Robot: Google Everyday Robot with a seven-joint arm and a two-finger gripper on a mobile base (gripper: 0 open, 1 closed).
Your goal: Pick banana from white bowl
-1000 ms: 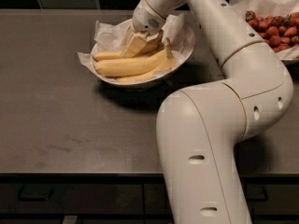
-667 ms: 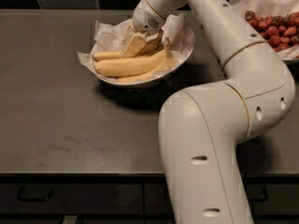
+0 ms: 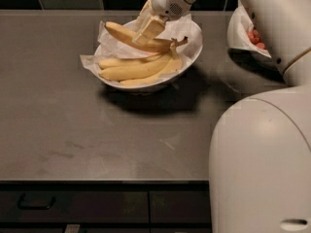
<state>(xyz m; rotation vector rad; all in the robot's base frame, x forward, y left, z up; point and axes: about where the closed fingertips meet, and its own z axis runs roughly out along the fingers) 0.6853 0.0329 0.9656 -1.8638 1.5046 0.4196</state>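
The white bowl with crumpled white paper lining stands at the back middle of the dark counter. My gripper reaches down from the top over the bowl and is shut on the slim yellow banana. The banana is raised a little above the bowl's contents and tilted, with its brownish stem tip pointing right. Under it, a bunch of thicker yellow bananas, joined at their stems, lies in the bowl.
A second white bowl with red strawberries stands at the back right, partly hidden by my arm. My white arm and base fill the right side. The dark counter has its front edge above drawers.
The gripper has risen with the single banana, which now sits above the bunch instead of lying on it. My arm's lower body has shifted to the right.
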